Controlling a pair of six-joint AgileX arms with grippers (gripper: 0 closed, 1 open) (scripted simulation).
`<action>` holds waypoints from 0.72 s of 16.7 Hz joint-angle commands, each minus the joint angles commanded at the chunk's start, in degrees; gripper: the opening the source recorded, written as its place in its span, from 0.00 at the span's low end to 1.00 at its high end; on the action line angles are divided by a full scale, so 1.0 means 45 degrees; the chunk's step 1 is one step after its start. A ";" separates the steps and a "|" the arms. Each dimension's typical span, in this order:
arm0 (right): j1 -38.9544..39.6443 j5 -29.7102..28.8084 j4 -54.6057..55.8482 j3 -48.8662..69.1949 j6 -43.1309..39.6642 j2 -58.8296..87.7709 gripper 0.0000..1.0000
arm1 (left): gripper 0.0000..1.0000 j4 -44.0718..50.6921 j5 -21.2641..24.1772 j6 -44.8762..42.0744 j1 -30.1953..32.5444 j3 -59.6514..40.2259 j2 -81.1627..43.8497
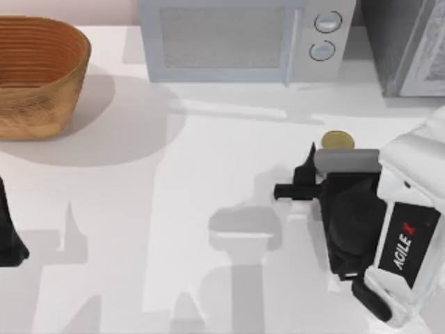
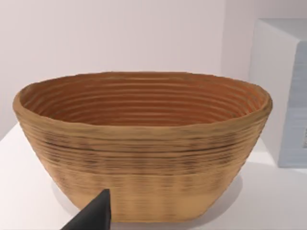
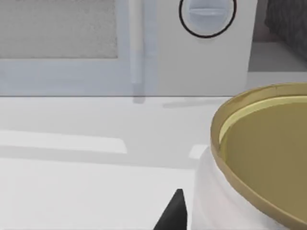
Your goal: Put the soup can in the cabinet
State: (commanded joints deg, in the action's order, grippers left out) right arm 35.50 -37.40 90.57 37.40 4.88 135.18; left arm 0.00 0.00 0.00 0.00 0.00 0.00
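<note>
The worktop carries everything, white and mostly bare in the middle. Along its far edge stands the microwave, and at the far right corner the cabinet, dark grey and cut off by the frame, so I cannot tell whether its door is open. A woven basket sits at the far left corner, and the left wrist view looks straight at it. The right arm reaches in from the right edge, its white and black body covering much of that side. The left arm is parked at the left edge, with just a dark part of it in sight.

The can stands near the right edge, in front of the microwave and well short of the cabinet, its gold top peeking out beside the arm. The right claw is just beside it; in the right wrist view the can looms close with one dark fingertip next to its white side.

This looks like the approach to the grasp, not yet the carry. I cannot tell how wide either claw stands, nor whether the right one touches the can. Next, the fingers need to straddle the can and close before lifting toward the cabinet.
</note>
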 joint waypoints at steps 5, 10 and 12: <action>0.0000 0.0000 0.0000 0.0000 0.0000 0.0000 0.00 | 1.00 0.0000 0.0000 0.0000 0.0000 0.0000 0.0000; 0.0000 0.0000 0.0000 0.0000 0.0000 0.0000 0.00 | 1.00 0.0000 0.0000 0.0000 0.0000 0.0000 0.0000; 0.0022 -0.0001 -0.0030 -0.0013 0.0013 -0.0043 0.00 | 1.00 0.0000 0.0000 0.0000 0.0000 0.0000 0.0000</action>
State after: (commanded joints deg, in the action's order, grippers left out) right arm 35.60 -37.41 90.44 37.34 4.93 134.99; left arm 0.00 0.00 0.00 0.00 0.00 0.00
